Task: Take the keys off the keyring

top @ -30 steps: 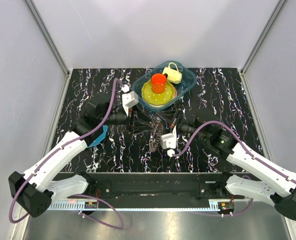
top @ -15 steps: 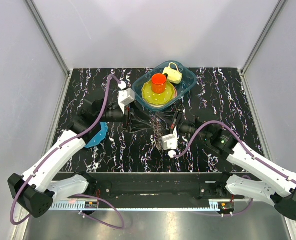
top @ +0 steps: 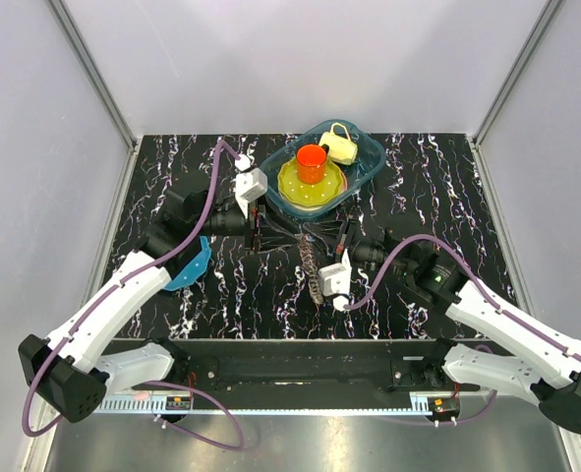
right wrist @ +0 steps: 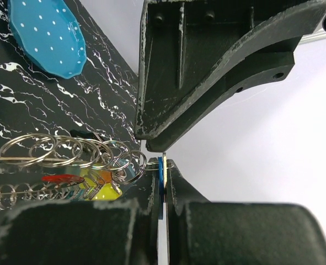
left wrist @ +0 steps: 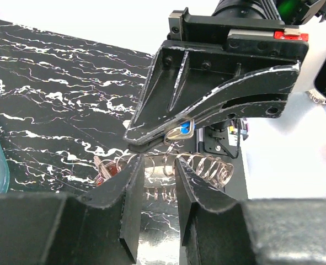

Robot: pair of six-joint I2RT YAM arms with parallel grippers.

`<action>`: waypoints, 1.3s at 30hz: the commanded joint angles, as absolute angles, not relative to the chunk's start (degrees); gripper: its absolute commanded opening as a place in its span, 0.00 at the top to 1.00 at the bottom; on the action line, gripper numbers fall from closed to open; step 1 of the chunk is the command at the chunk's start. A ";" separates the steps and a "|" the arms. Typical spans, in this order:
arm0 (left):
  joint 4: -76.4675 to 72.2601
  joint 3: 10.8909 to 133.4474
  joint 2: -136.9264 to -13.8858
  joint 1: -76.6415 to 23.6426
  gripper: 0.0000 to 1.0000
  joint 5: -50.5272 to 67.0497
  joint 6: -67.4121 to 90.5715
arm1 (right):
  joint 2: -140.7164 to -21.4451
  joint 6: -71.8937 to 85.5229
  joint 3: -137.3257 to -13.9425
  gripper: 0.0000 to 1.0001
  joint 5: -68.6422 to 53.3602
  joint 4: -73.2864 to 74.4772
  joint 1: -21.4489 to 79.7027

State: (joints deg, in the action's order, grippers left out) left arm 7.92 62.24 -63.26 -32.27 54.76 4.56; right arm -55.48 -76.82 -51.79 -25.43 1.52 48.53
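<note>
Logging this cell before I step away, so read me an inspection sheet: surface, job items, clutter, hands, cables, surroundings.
Surface: black marbled table.
Job's things: keys bunched on rings between the hands.
Clutter: blue tray holding yellow plate, orange cup and yellow cup; blue disc on the table.
Hands: right hand shut on blue key; left hand straddles the rings, grip unclear.
Cables: purple left cable and right cable, one looping off each arm.
Surroundings: grey walls; nothing else seen.

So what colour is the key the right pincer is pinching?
Blue; the key head shows best in the right wrist view.
</note>
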 commanded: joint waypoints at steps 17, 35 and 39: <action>1.06 59.51 -63.02 -33.75 0.80 51.33 3.69 | -54.75 -73.30 -55.11 1.00 -27.16 -5.01 48.34; -4.39 56.08 -60.47 -34.36 0.79 55.46 8.53 | -55.99 -72.69 -54.93 1.00 -25.14 -5.80 48.25; -4.31 55.37 -59.24 -34.28 0.78 55.19 8.52 | -56.25 -72.33 -55.02 1.00 -24.87 -5.98 48.34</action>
State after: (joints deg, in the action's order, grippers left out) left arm -0.51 55.99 -61.58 -34.11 53.34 8.14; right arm -56.34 -73.56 -52.07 -26.02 -1.10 48.53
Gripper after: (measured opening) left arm 0.214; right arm 0.031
